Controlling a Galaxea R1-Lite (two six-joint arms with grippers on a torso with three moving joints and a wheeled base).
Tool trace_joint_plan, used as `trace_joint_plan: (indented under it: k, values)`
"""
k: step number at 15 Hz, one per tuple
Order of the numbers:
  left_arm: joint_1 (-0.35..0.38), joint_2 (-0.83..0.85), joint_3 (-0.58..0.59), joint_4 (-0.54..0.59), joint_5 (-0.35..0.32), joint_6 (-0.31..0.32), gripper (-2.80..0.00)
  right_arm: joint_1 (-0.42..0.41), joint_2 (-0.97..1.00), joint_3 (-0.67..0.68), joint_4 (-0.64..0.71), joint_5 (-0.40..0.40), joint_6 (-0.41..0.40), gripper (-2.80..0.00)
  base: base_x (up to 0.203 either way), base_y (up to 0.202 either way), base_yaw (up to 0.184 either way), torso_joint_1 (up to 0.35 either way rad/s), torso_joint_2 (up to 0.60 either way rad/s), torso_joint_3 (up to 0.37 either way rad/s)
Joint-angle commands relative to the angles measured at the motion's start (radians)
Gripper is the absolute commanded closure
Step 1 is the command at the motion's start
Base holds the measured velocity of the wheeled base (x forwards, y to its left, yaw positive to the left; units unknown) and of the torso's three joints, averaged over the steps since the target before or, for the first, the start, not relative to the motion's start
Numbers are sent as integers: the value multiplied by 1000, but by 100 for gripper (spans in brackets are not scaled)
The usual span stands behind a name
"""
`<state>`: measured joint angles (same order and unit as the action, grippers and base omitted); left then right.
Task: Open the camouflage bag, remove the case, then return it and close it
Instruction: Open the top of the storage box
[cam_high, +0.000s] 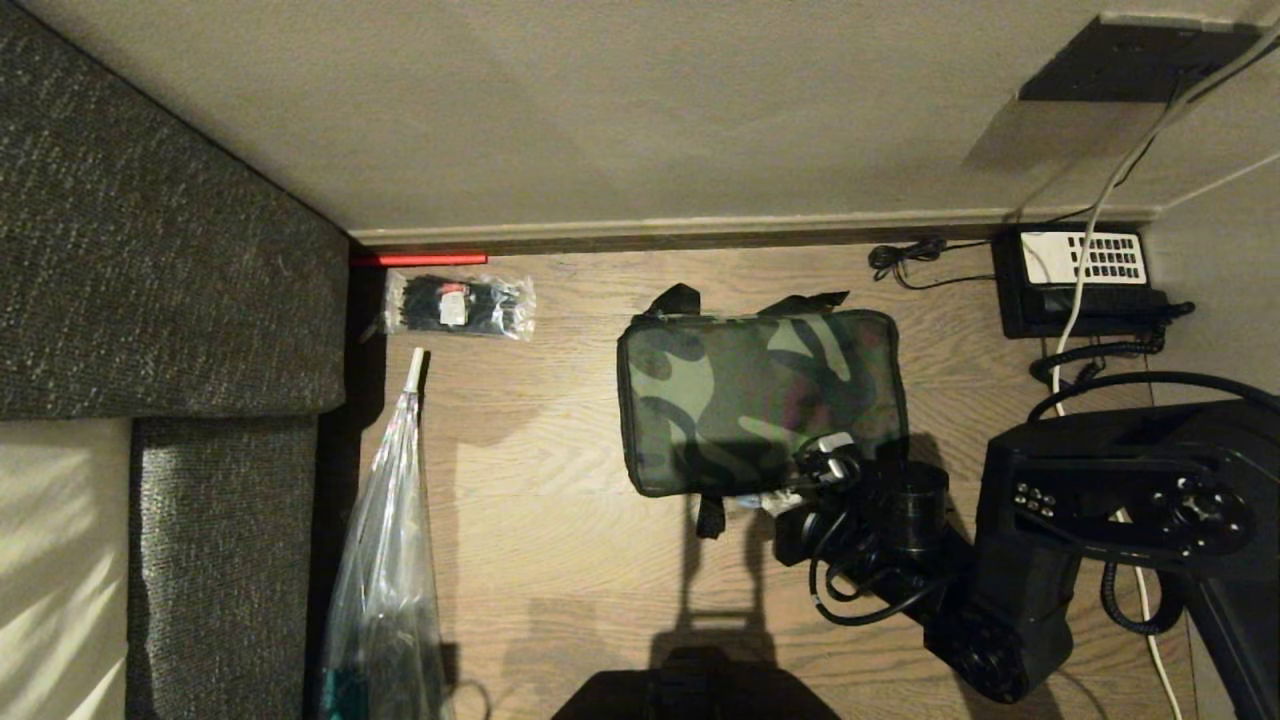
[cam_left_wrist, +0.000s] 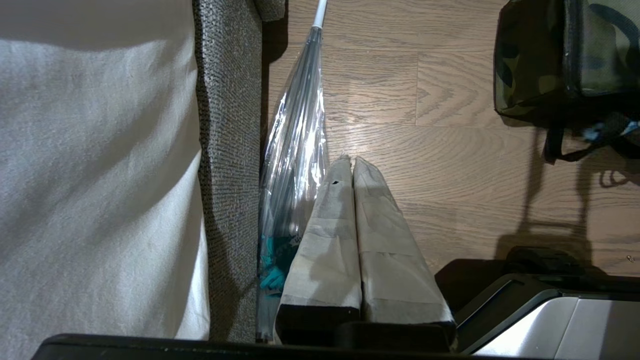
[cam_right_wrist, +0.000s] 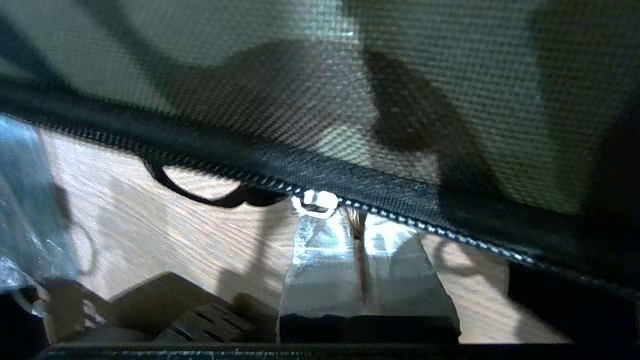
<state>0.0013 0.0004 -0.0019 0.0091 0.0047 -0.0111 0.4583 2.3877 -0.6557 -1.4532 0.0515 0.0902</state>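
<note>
The camouflage bag (cam_high: 760, 400) lies zipped shut on the wooden floor, black straps sticking out at its far and near sides. My right gripper (cam_high: 825, 455) is at the middle of the bag's near edge. In the right wrist view the right gripper (cam_right_wrist: 357, 222) is shut, pinching a thin brownish zipper pull (cam_right_wrist: 356, 220) just under the black zipper line (cam_right_wrist: 440, 230), beside the bright metal slider (cam_right_wrist: 315, 202). The case is hidden. My left gripper (cam_left_wrist: 351, 162) hangs parked high at the left, taped fingers pressed together and empty; the bag (cam_left_wrist: 565, 55) shows far off in that view.
A grey sofa (cam_high: 150, 250) borders the left side, with a clear-wrapped umbrella (cam_high: 385, 540) leaning beside it. A clear packet of black items (cam_high: 460, 303) lies near the wall. A black telephone (cam_high: 1085, 275) and cables (cam_high: 1100, 200) sit at the back right.
</note>
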Motion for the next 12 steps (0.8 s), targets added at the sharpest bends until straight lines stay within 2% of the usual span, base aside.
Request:
trace_joint_plan:
  k: [1,4,9,12]
  values:
    - [0,0,0,0,1,-1,0,0,-2,1,-7,1,-1,0,0,0,0,0,0,0]
    - [0,0,0,0,1,-1,0,2,-15,16,-7,1,-5,0,0,0,0,0,0,0]
    - [0,0,0,0,1,0,0,2,-87,145,1,37,-77,0,0,0,0,0,0,0]
    - [0,0,0,0,1,-1,0,2,-108,165,2,42,-78,0,0,0,0,0,0,0]
